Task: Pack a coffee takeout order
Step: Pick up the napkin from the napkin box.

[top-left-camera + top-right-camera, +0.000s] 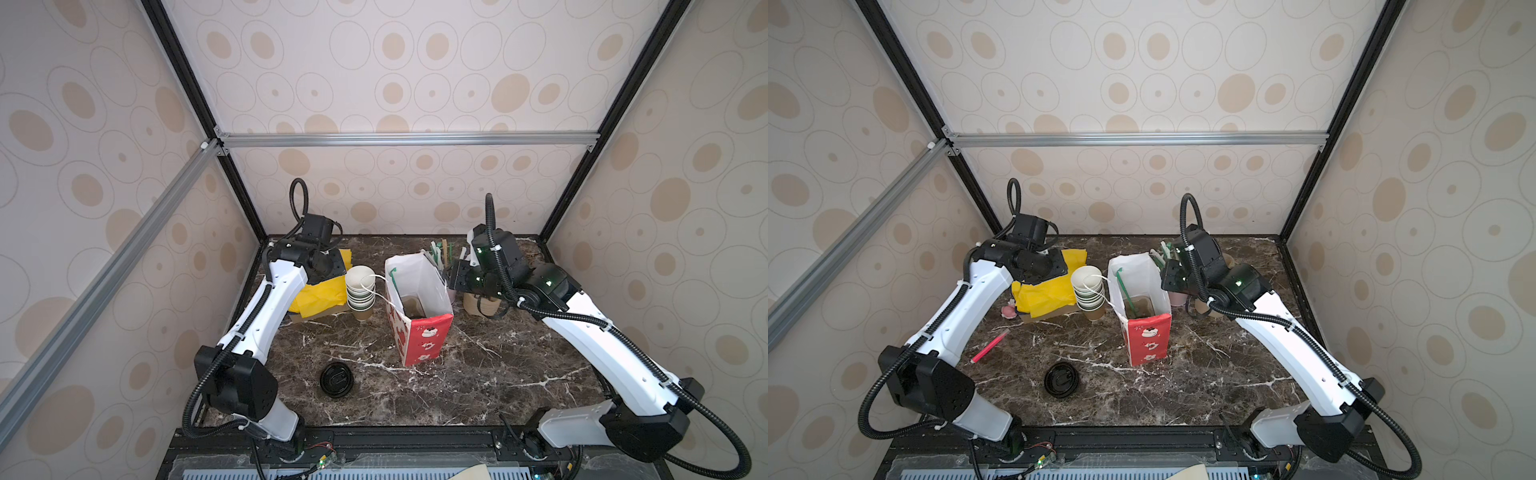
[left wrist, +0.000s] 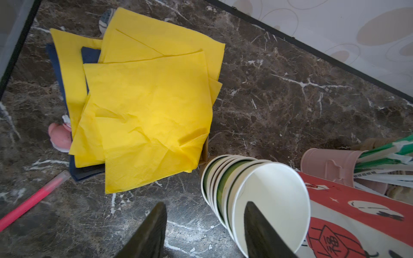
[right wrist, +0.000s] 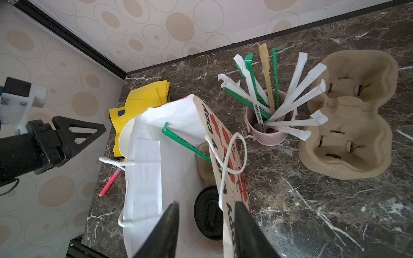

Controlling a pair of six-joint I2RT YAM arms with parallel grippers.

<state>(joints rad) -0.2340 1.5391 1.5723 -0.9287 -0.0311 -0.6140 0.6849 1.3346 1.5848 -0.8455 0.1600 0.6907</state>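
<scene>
Napkin (image 2: 147,120), yellow and crumpled, is found on top of a pile of several yellow sheets and some dark blue ones, at the far left of the tabletop (image 1: 478,374). Just beside this pile the left end effector (image 2: 205,202) is held released, with nothing between its fingers. One finger is seen in front of the cup stack (image 2: 268,196), where about six lidless cups are nested. The left arm is stretched to the back, with its wrist bent downward.

The right end effector (image 3: 206,202) is released too. Its fingers are set apart on both sides of the upper edge of the one paper bag (image 3: 145,156), and no pinch is seen. In the bag are contained one cup tray (image 3: 203,160), one green straw (image 3: 187,143) and one lidded cup (image 3: 207,214), of which only the black lid is shown. The right arm is extended to the back, with its wrist turned toward the bag.

Near the bag, roughly a dozen wrapped straws (image 3: 297,73) are kept in one pink pot (image 3: 268,136), next to a tray stack (image 3: 348,116). One lone lid (image 1: 336,379) and one pink straw (image 1: 990,345) are laid on the tabletop in front.
</scene>
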